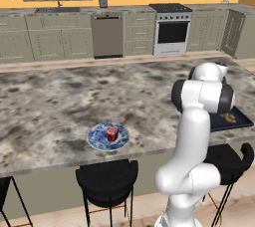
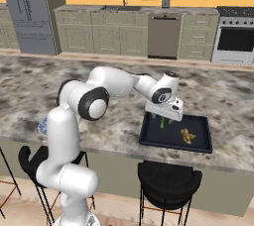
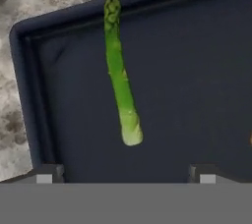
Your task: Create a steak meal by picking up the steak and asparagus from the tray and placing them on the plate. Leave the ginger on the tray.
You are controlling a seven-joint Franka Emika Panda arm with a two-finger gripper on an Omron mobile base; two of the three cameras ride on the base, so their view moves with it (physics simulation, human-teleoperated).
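Note:
The asparagus is a thin green stalk lying on the dark navy tray, its tip reaching the tray's rim. My gripper hovers over it, open, its fingertips set wide apart on either side of the stalk's cut end. In the right base view the gripper hangs just above the asparagus at the left part of the tray, with the yellow-tan ginger further right. The red steak rests on the blue-and-white plate.
The marbled counter carries both plate and tray; the ginger lies on that tray beside my arm. Black stools stand under the counter's near edge. Cabinets and an oven line the far wall.

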